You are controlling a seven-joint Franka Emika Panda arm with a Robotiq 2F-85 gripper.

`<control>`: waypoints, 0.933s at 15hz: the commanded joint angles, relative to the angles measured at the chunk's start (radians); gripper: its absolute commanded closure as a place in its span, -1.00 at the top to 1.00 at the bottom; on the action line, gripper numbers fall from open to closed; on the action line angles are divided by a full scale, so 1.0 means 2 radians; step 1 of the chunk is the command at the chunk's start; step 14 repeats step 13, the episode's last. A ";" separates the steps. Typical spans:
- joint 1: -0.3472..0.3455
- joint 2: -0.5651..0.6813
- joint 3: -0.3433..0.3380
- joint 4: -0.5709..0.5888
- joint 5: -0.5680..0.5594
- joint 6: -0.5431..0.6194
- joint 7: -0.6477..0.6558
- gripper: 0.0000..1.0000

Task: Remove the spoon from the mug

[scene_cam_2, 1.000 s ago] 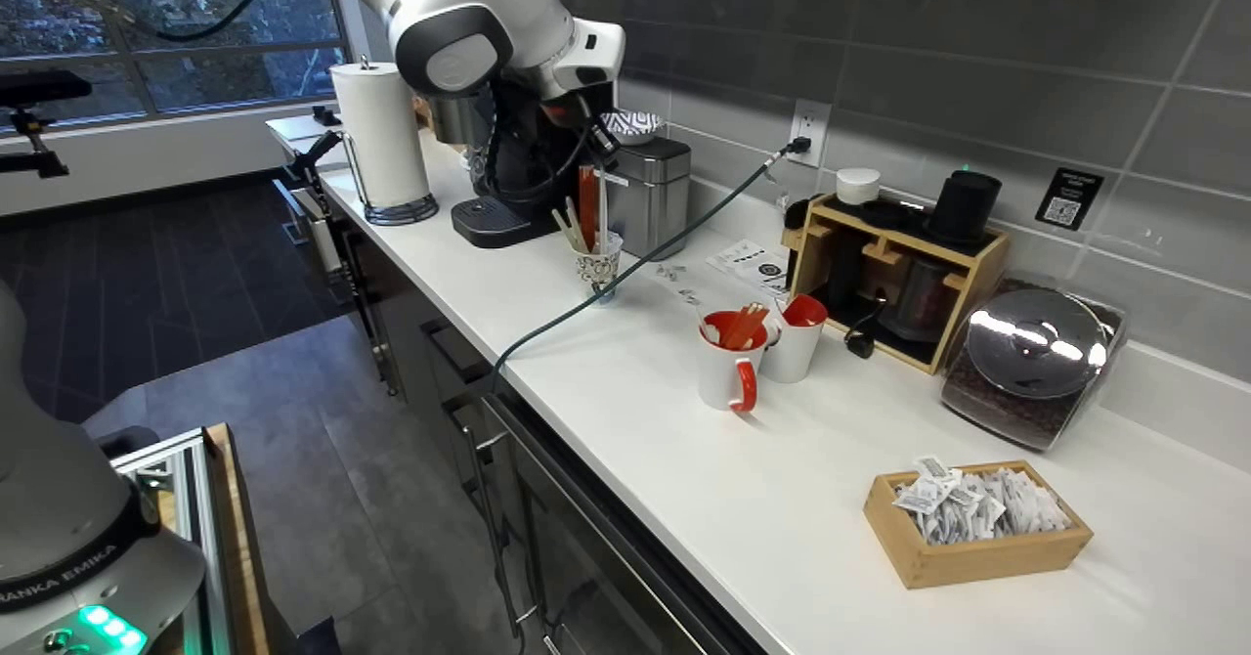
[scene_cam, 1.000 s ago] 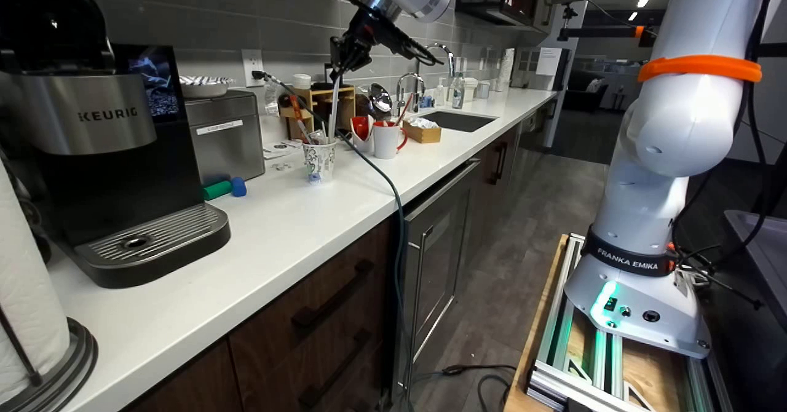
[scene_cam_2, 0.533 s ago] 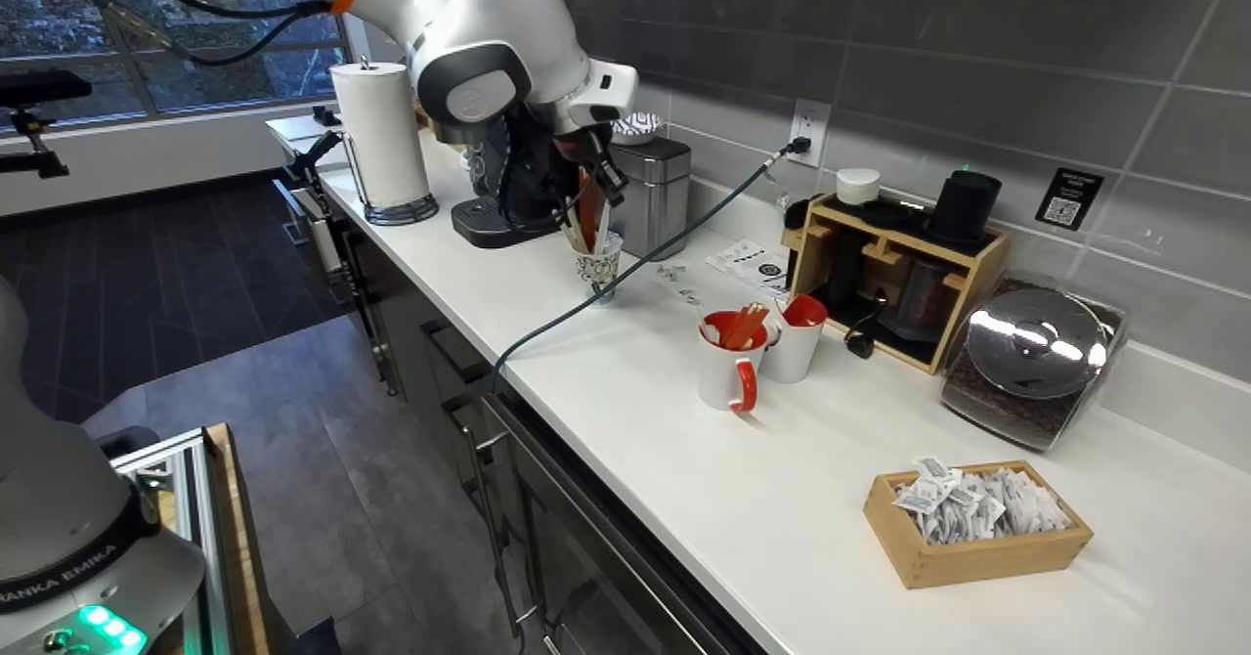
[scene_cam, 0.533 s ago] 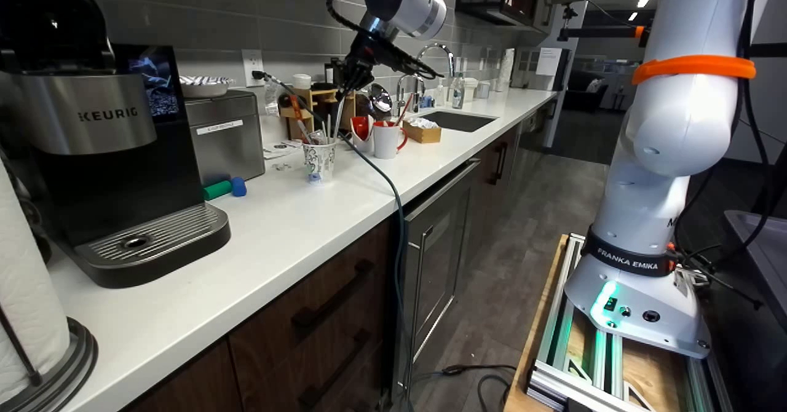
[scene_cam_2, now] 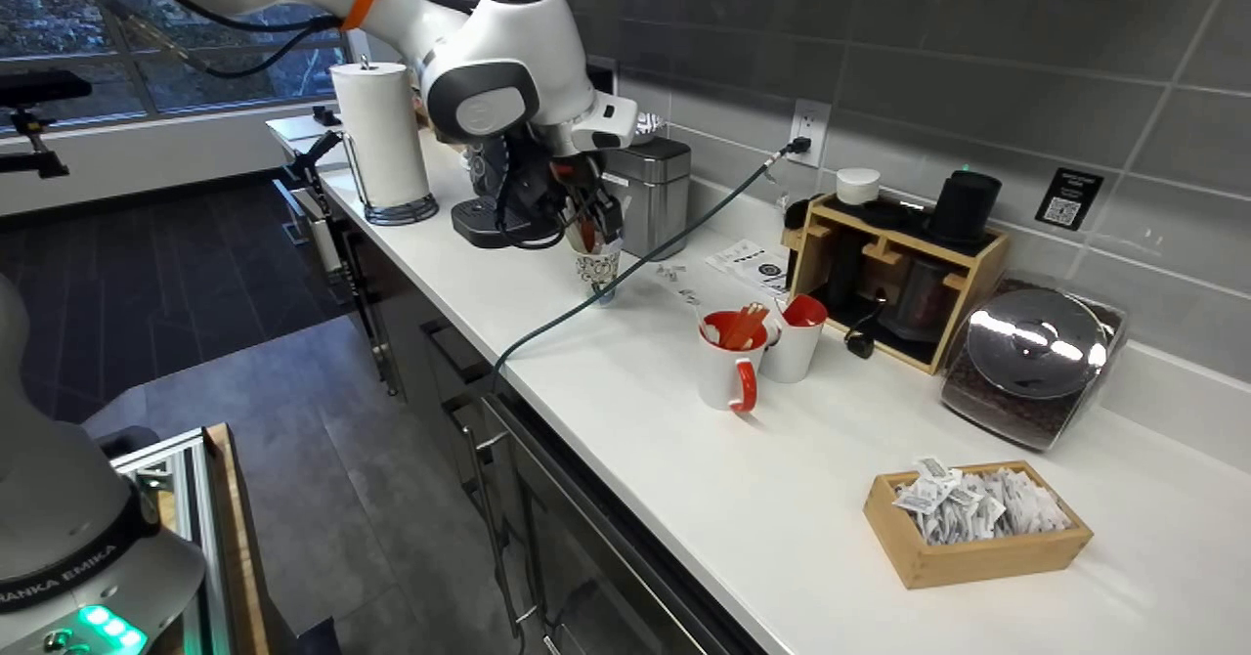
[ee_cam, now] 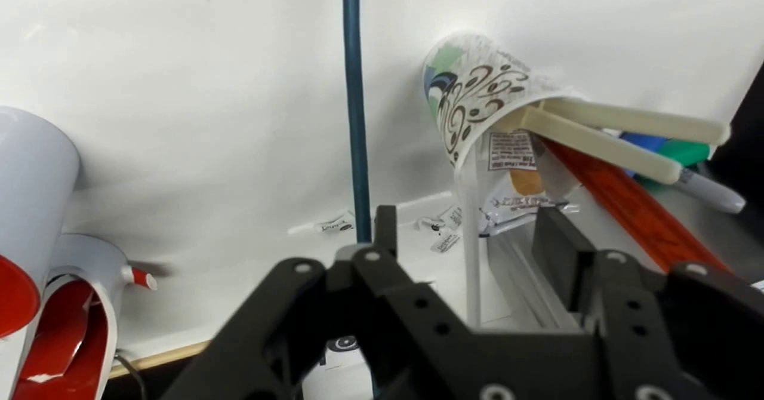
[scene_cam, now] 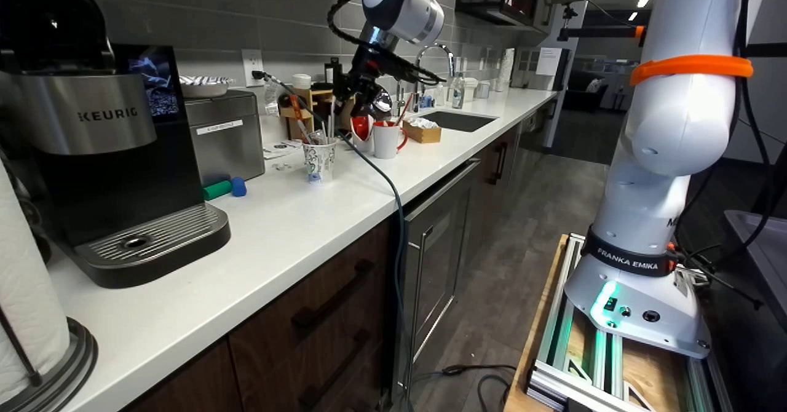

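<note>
A patterned paper cup (ee_cam: pixel 477 89), apparently the task's mug, stands on the counter in both exterior views. A long white handle (ee_cam: pixel 471 268), apparently the spoon, rises from its rim; the end inside the cup is hidden. Several pale sticks (ee_cam: pixel 632 119), a red-orange packet (ee_cam: pixel 638 203) and a foil wrapper (ee_cam: pixel 513 185) share the cup. In the wrist view my gripper (ee_cam: pixel 468 227) is open, with the white handle passing between its fingers and touching neither. In an exterior view the gripper (scene_cam: pixel 351 101) hangs just above the cup (scene_cam: pixel 320 163).
A dark green cable (scene_cam_2: pixel 635 266) crosses the counter close to the cup. Two white mugs with red insides, one a mug (scene_cam_2: pixel 728 376) holding red sticks, stand nearby. A coffee machine (scene_cam: pixel 117 154) and metal box (scene_cam: pixel 224 135) flank the cup; a wooden packet box (scene_cam_2: pixel 977 538) lies farther along.
My gripper has come down towards the cup, and its fingers have spread apart around the white handle. The handle's top sits lower than a second ago; the cup has stayed in place.
</note>
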 commanded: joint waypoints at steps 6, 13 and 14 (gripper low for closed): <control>-0.007 -0.076 0.003 -0.006 0.024 -0.161 -0.039 1.00; -0.031 -0.117 -0.019 0.002 -0.106 -0.203 0.027 1.00; -0.031 -0.117 -0.019 0.002 -0.106 -0.203 0.027 1.00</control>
